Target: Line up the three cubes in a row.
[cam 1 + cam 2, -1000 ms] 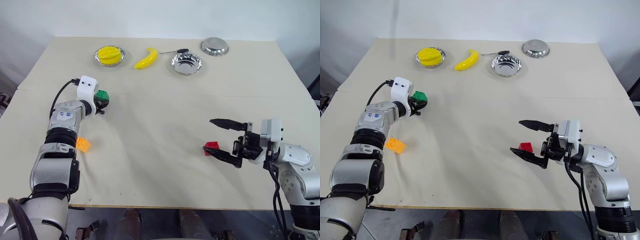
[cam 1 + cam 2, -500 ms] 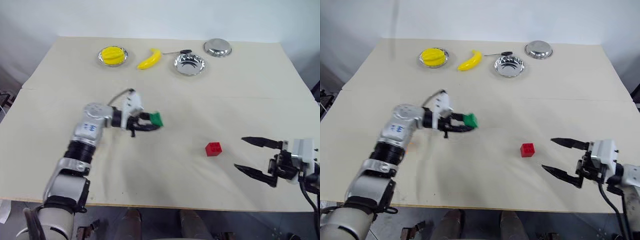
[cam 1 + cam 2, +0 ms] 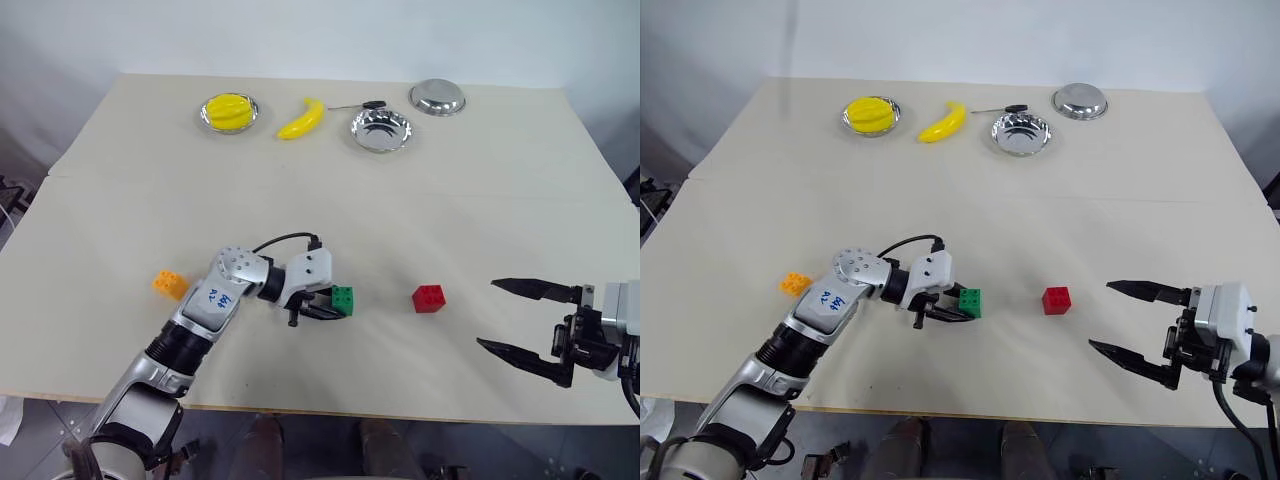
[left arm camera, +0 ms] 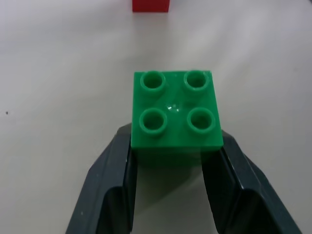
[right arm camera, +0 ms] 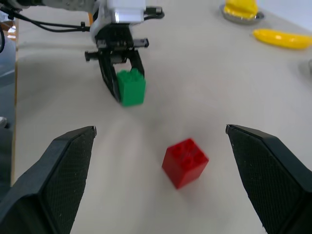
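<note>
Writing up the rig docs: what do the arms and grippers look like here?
Left arm: silver-grey segments, black ribbed joint bands, blue markings on the forearm, white wrist block, looping black cable. Left gripper and right gripper: two tapered black fingers each; the right's white wrist block carries black cabling.

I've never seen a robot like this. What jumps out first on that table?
The left pincer grips a green cube near the middle of the table, a red cube lying just to its right. The right pincer hangs wide open and empty near the front right edge. An orange-yellow cube sits alone at the left, and along the far edge lie a yellow banana and shiny metal bowls.
</note>
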`<state>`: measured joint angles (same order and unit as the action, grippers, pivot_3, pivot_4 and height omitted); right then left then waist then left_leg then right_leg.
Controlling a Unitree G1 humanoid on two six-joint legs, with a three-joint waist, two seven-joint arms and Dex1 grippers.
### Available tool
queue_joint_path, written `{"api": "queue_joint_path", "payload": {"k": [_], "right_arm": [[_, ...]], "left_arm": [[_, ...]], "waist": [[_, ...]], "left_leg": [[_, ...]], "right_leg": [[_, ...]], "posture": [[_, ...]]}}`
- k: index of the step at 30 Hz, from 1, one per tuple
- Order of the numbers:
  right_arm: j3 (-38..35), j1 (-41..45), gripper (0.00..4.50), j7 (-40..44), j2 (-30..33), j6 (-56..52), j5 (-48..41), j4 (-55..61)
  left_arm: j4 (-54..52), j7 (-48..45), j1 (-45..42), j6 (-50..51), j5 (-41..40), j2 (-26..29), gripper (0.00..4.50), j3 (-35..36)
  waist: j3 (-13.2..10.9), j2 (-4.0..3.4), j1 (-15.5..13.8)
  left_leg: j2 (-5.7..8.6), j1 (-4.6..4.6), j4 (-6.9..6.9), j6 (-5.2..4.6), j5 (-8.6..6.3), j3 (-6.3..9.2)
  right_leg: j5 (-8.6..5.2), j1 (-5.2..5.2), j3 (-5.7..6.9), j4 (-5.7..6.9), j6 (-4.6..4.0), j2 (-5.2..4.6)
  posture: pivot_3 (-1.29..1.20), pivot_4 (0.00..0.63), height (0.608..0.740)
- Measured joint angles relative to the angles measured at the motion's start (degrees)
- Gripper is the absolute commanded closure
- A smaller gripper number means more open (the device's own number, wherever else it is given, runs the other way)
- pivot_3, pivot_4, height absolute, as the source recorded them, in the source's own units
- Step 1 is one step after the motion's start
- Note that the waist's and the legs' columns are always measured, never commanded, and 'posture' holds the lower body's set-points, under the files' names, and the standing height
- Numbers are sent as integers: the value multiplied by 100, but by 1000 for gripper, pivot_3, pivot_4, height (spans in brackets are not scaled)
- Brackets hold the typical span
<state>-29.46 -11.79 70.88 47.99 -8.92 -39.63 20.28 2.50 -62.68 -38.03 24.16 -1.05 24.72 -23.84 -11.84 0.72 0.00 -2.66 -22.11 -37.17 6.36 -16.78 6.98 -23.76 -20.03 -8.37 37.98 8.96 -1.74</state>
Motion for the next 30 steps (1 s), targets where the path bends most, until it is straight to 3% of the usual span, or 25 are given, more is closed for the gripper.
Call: {"api": "queue_joint_path", "payload": {"k": [7,27,30], "right_arm": [[178,173,0,-97,-5,-124,-34,63],[140,51,0,230,30,-215,-46,-266],[-15,-89,0,570,101,22,107,-711]], "left_arm": [[311,54,-293,19,143,-346,2998,-213],[1050,-103,-813,-193,380,-829,2998,-463],[981,-68,-769,-124,385,-823,1998,-435]], "waist": [[1,-1,-153],[1,-1,-180],[1,-1,-165]], "left_leg": [[3,14,-9,-8,-5,2],[6,14,-10,-13,-7,4],[6,15,-9,-14,-7,4]], "right_leg": [[7,35,2,-21,11,0],[10,44,5,-31,14,-3],[9,43,5,-32,14,-3]], "posture": [[0,150,740],[0,150,740],[0,150,740]]}}
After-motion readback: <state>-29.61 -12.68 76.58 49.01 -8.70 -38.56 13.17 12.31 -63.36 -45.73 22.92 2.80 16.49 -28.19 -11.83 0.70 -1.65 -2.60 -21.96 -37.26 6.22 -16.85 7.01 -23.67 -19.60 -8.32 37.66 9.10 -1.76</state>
